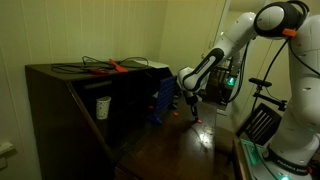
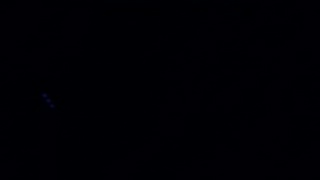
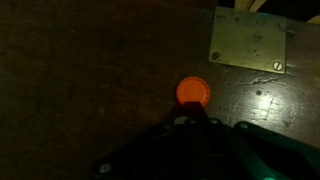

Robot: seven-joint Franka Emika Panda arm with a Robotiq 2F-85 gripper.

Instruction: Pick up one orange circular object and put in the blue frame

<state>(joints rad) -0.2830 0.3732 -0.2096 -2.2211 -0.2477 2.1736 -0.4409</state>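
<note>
- In the wrist view, the dark Robotiq gripper (image 3: 212,128) fills the lower edge. Its fingers are in shadow, but they stand closed.
- The tiny flat round orange disc (image 3: 193,92) lies on the dark brown wooden tabletop (image 3: 80,60), just beyond the gripper at its twelve o'clock. We cannot tell whether a fingertip touches it.
- A square brass-coloured metal plate (image 3: 250,42) with screws lies flat at the disc's one o'clock, apart from it.
- In an exterior view, the white robot arm (image 1: 235,40) reaches down from two o'clock. The gripper (image 1: 193,108) hangs close over the table, with the orange disc (image 1: 197,122) a small speck at its six o'clock.
- The upright bright-blue plastic frame (image 1: 162,100) stands near the gripper at its nine o'clock, against the dark wooden cabinet (image 1: 60,110).
- A white cup (image 1: 102,107) sits inside the cabinet at the frame's nine o'clock.
- A long orange-red tool (image 1: 112,67) with black cables lies on the cabinet's top.
- In an exterior view we see almost pure black, with only faint bluish dots (image 2: 47,100).
</note>
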